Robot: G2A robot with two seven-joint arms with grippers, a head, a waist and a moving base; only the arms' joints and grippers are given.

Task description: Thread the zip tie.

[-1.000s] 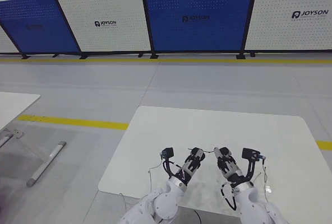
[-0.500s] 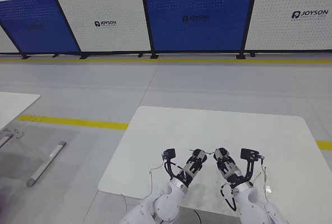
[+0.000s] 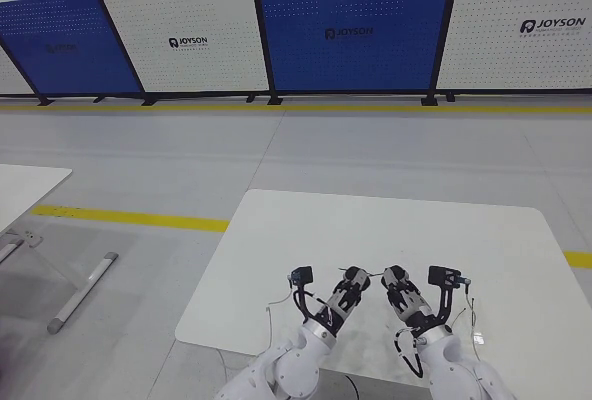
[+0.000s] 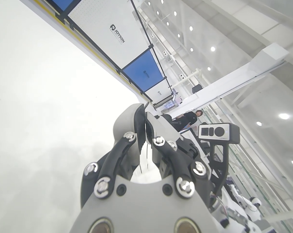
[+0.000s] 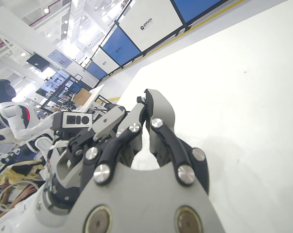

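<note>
A: Where is the zip tie point(image 4: 145, 104)?

B: Held up over the near part of the white desk point(image 3: 396, 225), pinched at both ends.

A: The left tool point(image 3: 355, 274)?

B: Clenched on the zip tie. Its wrist view shows a thin dark strand hanging between the pressed fingers.

A: And the right tool point(image 3: 389, 273)?

B: Clenched too, with a small dark end of the zip tie poking out at its tips. The two tools sit just beside each other, tips facing.
</note>
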